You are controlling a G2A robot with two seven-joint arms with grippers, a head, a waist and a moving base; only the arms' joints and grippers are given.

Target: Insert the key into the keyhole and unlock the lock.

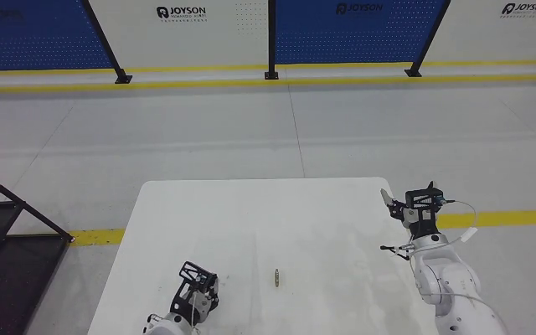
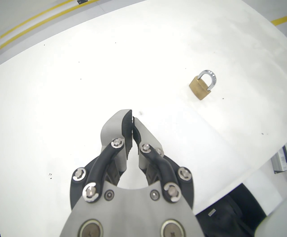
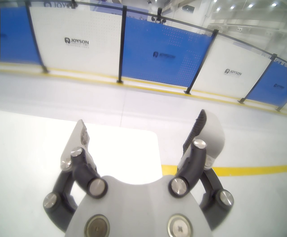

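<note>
Plainly, left gripper (image 2: pixel 132 116) pressed together (contents indiscernible); right gripper (image 3: pixel 141 117) spread; lock (image 2: pixel 202 85) nearby.

Around padlock (image 2: pixel 203 84): open room lay on every side over the table (image 1: pixel 251 218).
Left gripper (image 2: pixel 132 119) to padlock: bare table lay between.
Right gripper (image 3: pixel 141 116): sat at the table's right edge, well apart.

Bright, even overhead light; ceiling lamps (image 3: pixel 250 5) visible; table (image 3: pixel 125 145) glares white; wrist views bow at edges.
</note>
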